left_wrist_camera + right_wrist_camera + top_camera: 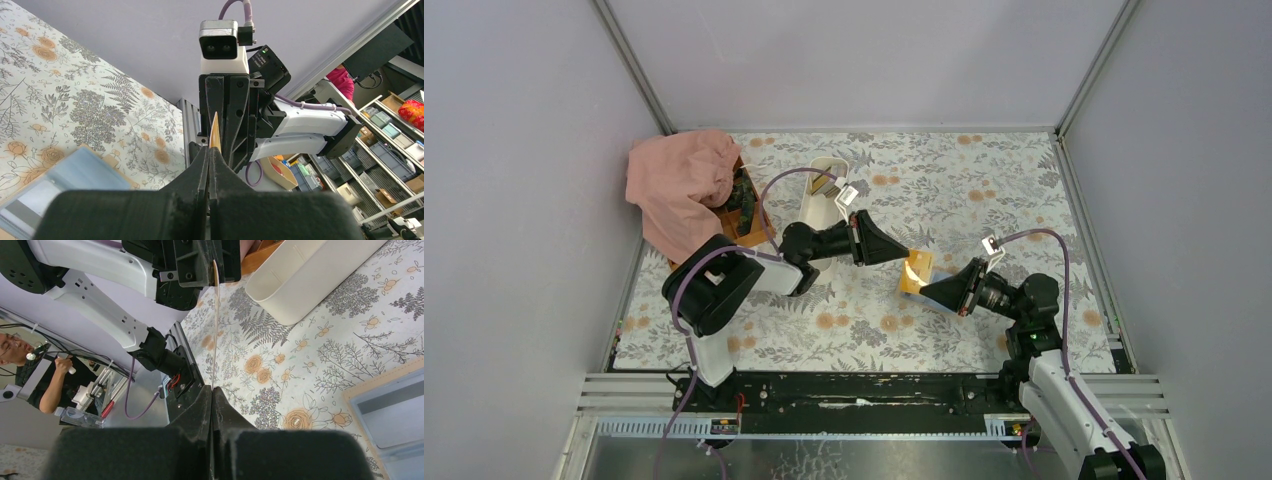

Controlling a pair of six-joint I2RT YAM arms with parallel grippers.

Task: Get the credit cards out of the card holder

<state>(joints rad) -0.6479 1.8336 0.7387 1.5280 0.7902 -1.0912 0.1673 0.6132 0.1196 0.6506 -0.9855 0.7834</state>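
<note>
left arm (pixel 724 285) and right arm (pixel 1064 395): white link shells, black joints, looping purple cables (pixel 1032 231); tapered black fingers (pixel 196 172), white boxy wrist camera (pixel 218 45).

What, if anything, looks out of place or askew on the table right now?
A pink cloth lies crumpled over the wooden box in the far-left corner, hiding most of it. A yellow card is also out of place: it is held up on edge, pinched between the left gripper and right gripper.
</note>
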